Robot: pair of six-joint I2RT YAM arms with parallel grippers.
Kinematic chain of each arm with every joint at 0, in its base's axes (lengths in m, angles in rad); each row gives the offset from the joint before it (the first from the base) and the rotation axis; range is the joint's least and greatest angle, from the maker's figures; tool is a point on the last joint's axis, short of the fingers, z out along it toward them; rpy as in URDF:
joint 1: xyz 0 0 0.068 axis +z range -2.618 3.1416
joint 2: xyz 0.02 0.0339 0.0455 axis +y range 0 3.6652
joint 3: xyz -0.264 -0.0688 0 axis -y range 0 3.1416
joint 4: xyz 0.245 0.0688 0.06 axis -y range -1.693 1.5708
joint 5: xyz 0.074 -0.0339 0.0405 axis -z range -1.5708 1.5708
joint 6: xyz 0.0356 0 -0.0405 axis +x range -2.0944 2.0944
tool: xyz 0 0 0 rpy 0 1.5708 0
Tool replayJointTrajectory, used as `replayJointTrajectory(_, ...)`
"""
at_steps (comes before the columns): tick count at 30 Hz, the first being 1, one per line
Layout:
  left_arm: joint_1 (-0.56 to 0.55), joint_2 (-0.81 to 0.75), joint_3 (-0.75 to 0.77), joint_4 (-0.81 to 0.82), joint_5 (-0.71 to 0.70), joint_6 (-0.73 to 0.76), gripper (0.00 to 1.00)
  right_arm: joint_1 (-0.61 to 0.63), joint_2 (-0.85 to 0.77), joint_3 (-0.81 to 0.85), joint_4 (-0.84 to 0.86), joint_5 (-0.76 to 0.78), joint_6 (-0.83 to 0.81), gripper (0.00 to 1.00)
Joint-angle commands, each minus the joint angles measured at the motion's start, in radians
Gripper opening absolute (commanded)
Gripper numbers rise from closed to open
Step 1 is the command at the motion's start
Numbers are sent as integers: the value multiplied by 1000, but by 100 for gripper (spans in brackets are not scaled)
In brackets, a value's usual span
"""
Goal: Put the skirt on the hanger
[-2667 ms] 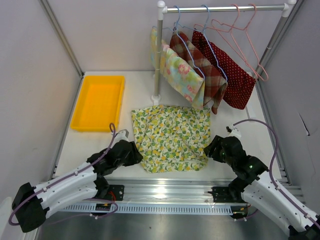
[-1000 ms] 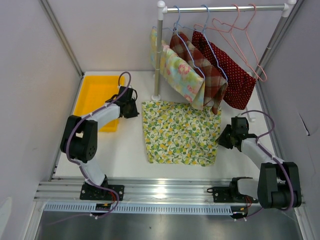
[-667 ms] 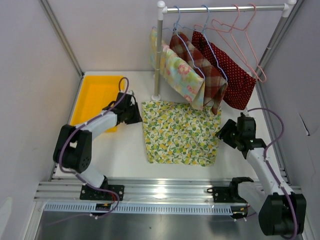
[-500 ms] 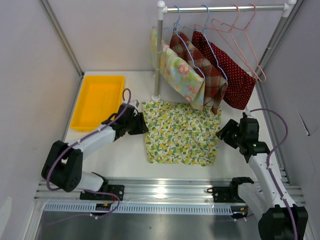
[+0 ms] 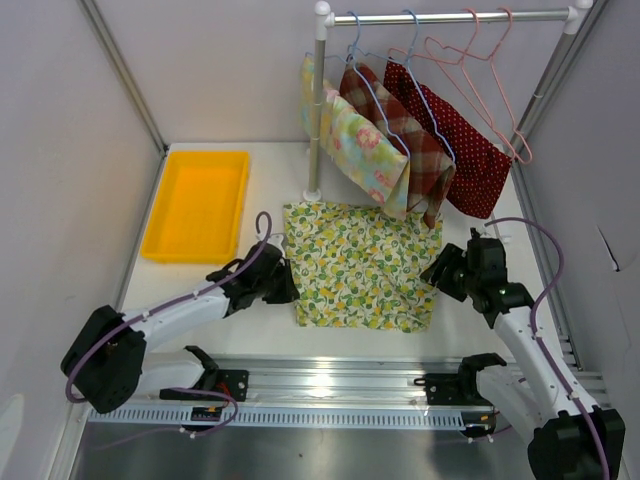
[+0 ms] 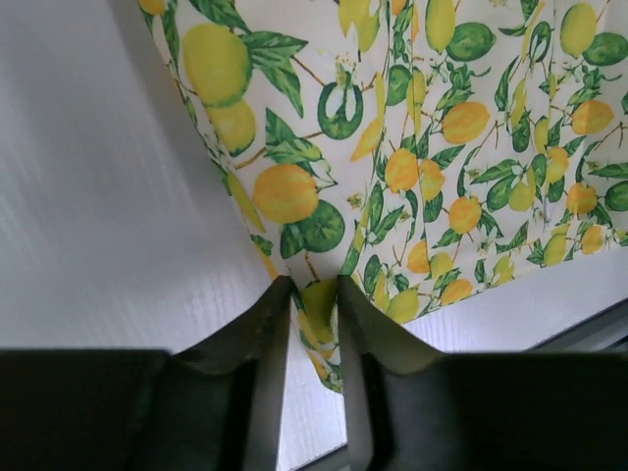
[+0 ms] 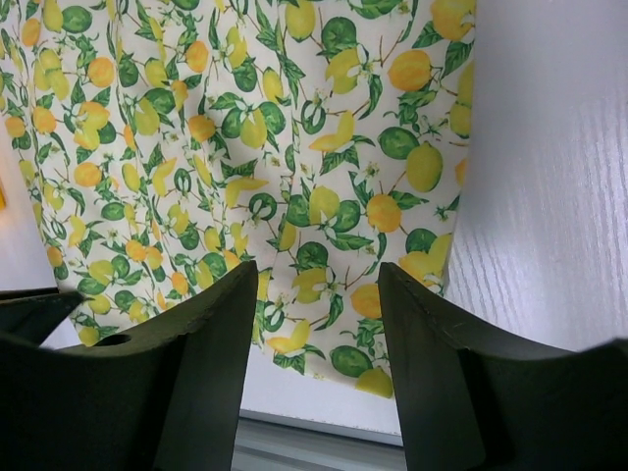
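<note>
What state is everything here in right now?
Lemon skirt: lying flat on the table.
Yellow tray: empty.
Three other skirts: hanging on the rail.
Pink hangers: one bare.
Left gripper: jaws slightly apart over skirt's edge.
Right gripper: jaws partly open over skirt's edge.

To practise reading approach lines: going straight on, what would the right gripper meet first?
Probably the skirt, near its right edge; the open right gripper points at it, though depth is unclear.
</note>
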Motion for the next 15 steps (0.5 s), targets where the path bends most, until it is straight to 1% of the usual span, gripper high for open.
replayJointTrajectory(1,-3,-58,-15,-11,-34,-10,19,11,0,9,4,24,18,58)
replayJointTrajectory(2,-3,-63,-23,-22,-34,-9,14,13,0,7,5,24,18,58)
replayJointTrajectory(3,-5,-66,-28,-27,-34,-12,5,13,0,7,4,24,18,58)
replayJointTrajectory(4,-5,-67,-31,-31,-34,-12,0,13,-2,6,4,27,19,58)
replayJointTrajectory(5,-2,-64,-40,-37,-65,-15,0,13,-2,6,4,29,19,58)
replayJointTrajectory(8,21,-43,-63,-38,-64,-39,0,11,-6,6,-1,35,15,58)
replayJointTrajectory(9,32,-38,-74,-22,-53,-45,0,13,-8,6,-4,35,12,58)
replayJointTrajectory(10,44,-37,-97,-7,-10,-54,0,13,-11,4,-4,31,12,58)
replayJointTrajectory(12,84,-35,-141,36,21,-74,0,11,-14,1,-11,29,3,58)
replayJointTrajectory(15,139,-35,-169,58,62,-76,0,2,-20,-11,-16,28,-4,58)
